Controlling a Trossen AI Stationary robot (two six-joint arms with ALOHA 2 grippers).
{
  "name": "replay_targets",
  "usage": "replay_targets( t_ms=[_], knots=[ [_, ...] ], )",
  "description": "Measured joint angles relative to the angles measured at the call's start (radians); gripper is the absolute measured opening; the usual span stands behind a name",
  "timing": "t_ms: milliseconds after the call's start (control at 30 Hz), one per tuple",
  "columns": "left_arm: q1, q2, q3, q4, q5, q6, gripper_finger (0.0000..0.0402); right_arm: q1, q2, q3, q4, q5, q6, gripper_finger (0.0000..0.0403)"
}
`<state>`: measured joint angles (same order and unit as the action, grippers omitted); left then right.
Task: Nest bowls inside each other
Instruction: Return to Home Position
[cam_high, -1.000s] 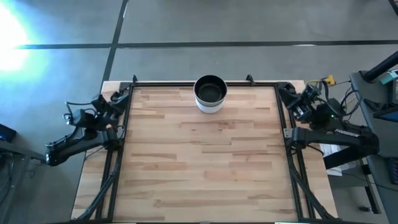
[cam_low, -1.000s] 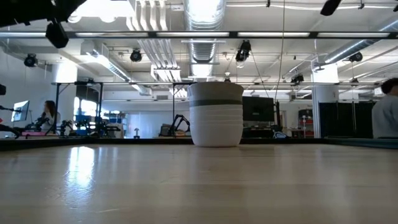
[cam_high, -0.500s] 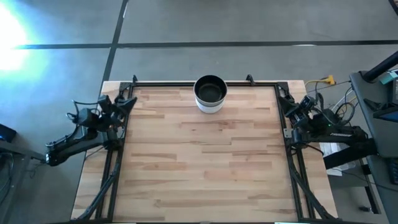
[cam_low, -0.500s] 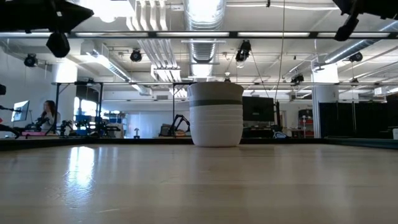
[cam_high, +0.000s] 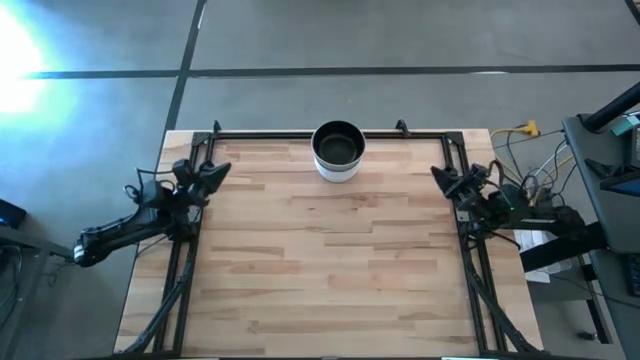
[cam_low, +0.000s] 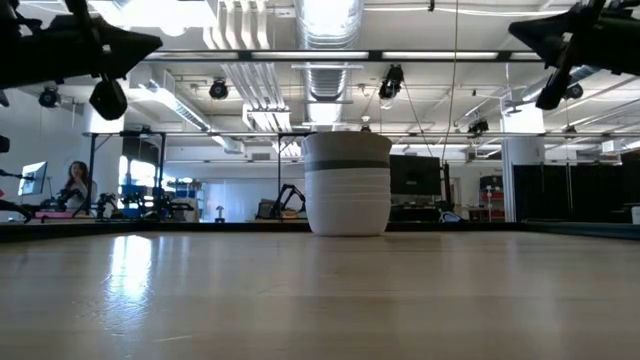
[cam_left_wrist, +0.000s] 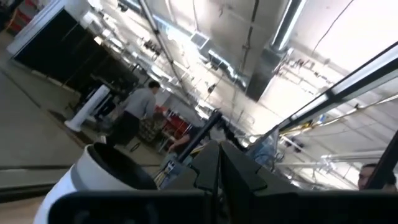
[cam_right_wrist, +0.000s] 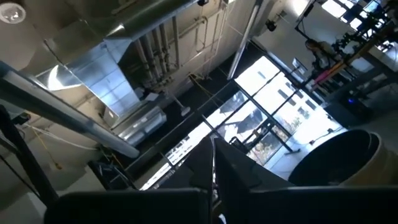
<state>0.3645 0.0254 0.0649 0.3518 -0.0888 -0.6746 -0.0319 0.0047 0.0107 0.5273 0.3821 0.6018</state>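
Observation:
The bowls (cam_high: 338, 150) stand nested in one stack at the middle of the table's far edge, base on the wood. The top one looks dark inside. In the low view the stack (cam_low: 346, 183) shows white walls with a grey band. My left gripper (cam_high: 216, 170) hovers shut over the table's left rail, far left of the stack (cam_left_wrist: 106, 171). My right gripper (cam_high: 438, 174) hovers shut over the right rail, far right of the stack (cam_right_wrist: 339, 158). Both fingertip pairs (cam_left_wrist: 219, 169) (cam_right_wrist: 214, 168) tilt upward.
A black rail frame (cam_high: 300, 135) runs round the wooden tabletop (cam_high: 330, 260). Cables and equipment (cam_high: 530, 190) lie beyond the right rail. A person (cam_low: 72, 186) sits in the room behind, and others (cam_left_wrist: 134, 115) show in the left wrist view.
Both grippers have swung inward from outside the rails toward the table and a little toward its near edge, the left moving right, the right moving left. In the low view both have come lower and further into frame. The bowl stack has stayed put.

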Motion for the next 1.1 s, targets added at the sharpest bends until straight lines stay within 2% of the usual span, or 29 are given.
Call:
replay_targets(
  t_ms=[167, 367, 633, 867, 1100],
  knots=[
    [0.000, 0.000, -0.057, 0.010, 0.024, -0.048, 0.0000, 0.001, -0.005, -0.002, -0.111, -0.010, 0.047, 0.0009],
    [0.000, 0.000, -0.057, -0.096, 0.071, -0.061, 0.0000, 0.002, -0.002, -0.002, -0.331, -0.073, 0.115, 0.0009],
    [0.000, 0.014, -0.057, -0.258, 0.206, -0.079, 0.0000, 0.002, -0.002, -0.002, -0.487, -0.143, 0.017, 0.0009],
    [-0.001, 0.056, -0.057, -0.306, 0.296, -0.050, 0.0000, 0.002, 0.011, -0.001, -0.489, -0.158, -0.152, 0.0009],
    [0.000, 0.116, -0.057, -0.305, 0.299, -0.048, 0.0000, 0.002, 0.011, -0.001, -0.490, -0.156, -0.150, 0.0009]
  ],
)
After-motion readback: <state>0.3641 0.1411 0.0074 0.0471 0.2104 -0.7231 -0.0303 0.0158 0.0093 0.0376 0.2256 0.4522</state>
